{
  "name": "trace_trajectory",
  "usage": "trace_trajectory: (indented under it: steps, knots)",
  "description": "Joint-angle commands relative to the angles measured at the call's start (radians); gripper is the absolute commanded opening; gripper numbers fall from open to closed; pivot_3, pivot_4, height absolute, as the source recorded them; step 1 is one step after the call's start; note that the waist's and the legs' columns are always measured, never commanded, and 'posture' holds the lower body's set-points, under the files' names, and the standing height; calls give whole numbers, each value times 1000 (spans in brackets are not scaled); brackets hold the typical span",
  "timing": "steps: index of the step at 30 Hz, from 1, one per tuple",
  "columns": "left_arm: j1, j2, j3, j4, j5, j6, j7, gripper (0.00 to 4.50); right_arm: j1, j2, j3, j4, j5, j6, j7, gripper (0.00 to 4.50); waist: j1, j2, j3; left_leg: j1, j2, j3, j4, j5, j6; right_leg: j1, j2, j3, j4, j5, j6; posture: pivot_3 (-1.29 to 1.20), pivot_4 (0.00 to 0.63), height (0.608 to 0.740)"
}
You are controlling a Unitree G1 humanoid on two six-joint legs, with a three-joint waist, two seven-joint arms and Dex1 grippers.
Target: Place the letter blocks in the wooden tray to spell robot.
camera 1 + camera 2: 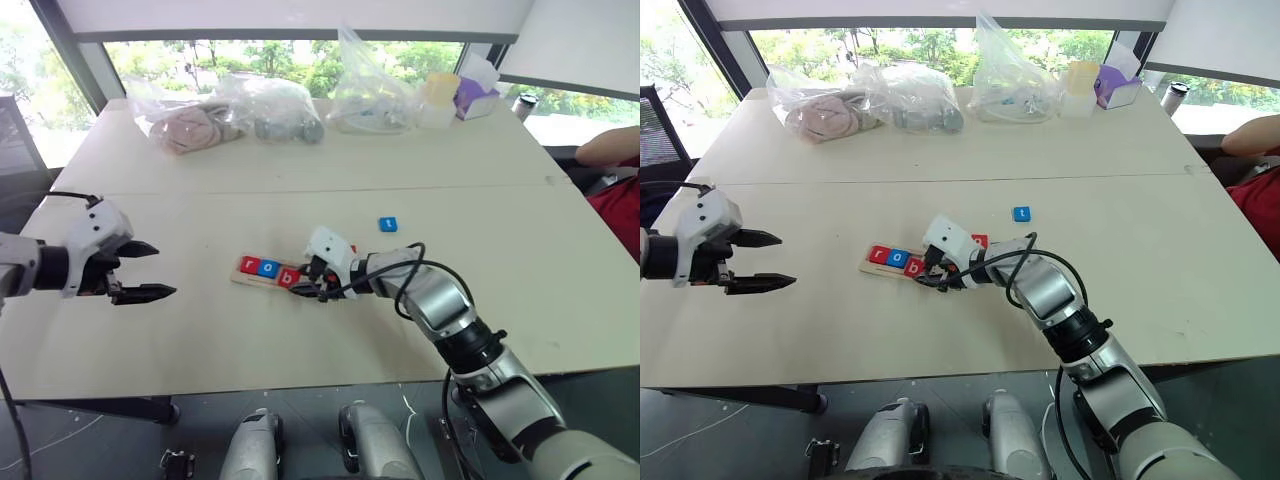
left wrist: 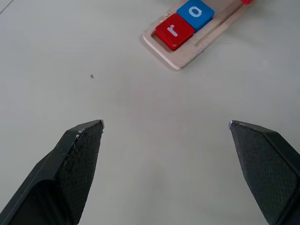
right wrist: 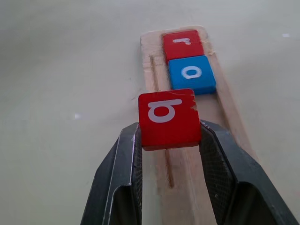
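I count five small flat square letter tiles. Two sit in the long narrow light-wood tray [image 3: 154,47] at its left end: a red "r" tile [image 3: 183,44] and a blue "o" tile [image 3: 191,73] touching it. A third, the red "b" tile [image 3: 168,119], is pinched between the two black fingers of my right gripper [image 3: 168,140], held just over the tray beside the "o". A fourth red tile [image 1: 981,241] peeks out behind that gripper; I cannot read its letter. The fifth, a blue "t" tile [image 1: 388,224], lies alone on the pale table [image 1: 300,170], beyond the tray. My left gripper [image 1: 140,272] hovers well left of the tray, fingers spread wide and empty.
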Motion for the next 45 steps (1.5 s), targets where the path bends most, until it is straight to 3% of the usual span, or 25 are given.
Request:
trace_trajectory:
  steps: [1,44,45]
  knots:
    - [26,-16,49,-62,-23,14,12,4500,-47,16,9,36,-27,-33,-3,1132,-1,0,0,0,0,0,0,0,0,0,0,0,0,0,0,0,150,740]
    - [68,-94,60,-129,-37,58,93,4500,-174,160,29,324,-111,-130,60,1132,-8,0,0,2,4,-3,-2,0,0,-1,5,-1,4,0,0,0,150,740]
    - [68,-95,59,-130,-37,58,94,4500,-172,159,29,322,-111,-131,61,1932,-8,0,0,2,4,-3,-2,0,0,-1,4,-1,4,0,0,0,150,740]
